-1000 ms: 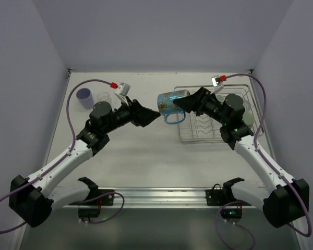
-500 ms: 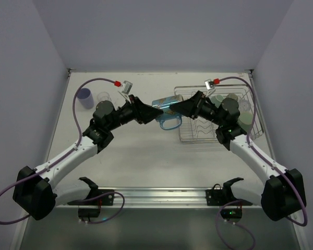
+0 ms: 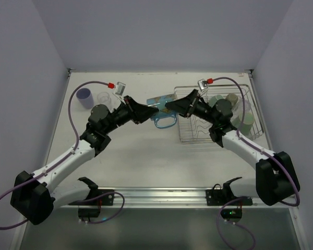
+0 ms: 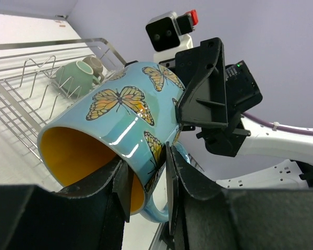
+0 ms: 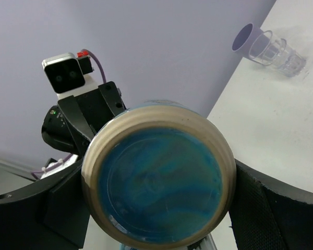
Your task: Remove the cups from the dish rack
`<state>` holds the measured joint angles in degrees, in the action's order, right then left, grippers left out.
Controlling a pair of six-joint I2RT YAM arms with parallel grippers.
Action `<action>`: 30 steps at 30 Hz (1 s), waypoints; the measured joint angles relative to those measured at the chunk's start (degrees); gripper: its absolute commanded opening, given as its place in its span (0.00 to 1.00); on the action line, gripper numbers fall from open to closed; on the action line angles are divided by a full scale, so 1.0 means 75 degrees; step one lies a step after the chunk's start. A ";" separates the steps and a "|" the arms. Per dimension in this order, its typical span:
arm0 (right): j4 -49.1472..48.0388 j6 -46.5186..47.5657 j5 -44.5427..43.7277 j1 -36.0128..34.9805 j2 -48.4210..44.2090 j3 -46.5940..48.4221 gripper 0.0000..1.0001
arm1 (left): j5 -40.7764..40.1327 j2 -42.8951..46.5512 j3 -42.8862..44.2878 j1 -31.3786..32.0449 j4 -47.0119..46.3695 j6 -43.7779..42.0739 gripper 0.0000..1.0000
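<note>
Left arm (image 3: pixel 68 156): runs from its base at the near left corner of the table, elbow bent, forearm pointing right toward the centre. Left gripper (image 4: pixel 146 179): jaws narrow, one finger (image 4: pixel 124 187) inside the mug (image 4: pixel 120 109), the other outside, pinching its wall beside the handle.

Right arm (image 3: pixel 245 148): runs from the near right corner, forearm pointing left. Right gripper (image 5: pixel 156 182): jaws wide, clamped on opposite sides of the same mug at its base end. The two grippers face each other closely above mid-table.

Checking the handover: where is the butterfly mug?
Top view, centre: the butterfly mug is airborne just left of the dish rack, held by the right pincer, rim between the fingers of the left pincer.
</note>
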<state>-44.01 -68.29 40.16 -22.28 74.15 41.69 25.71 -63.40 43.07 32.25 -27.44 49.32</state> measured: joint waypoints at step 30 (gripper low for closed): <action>-0.3733 -0.2634 0.0685 -0.0577 0.1617 0.0102 0.99 | -0.0172 0.1527 -0.0230 0.0061 0.0242 0.0087 0.00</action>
<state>-72.01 -88.05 45.30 -26.61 86.28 42.46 24.43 -51.94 41.34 32.71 -25.63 49.98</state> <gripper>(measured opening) 0.990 0.206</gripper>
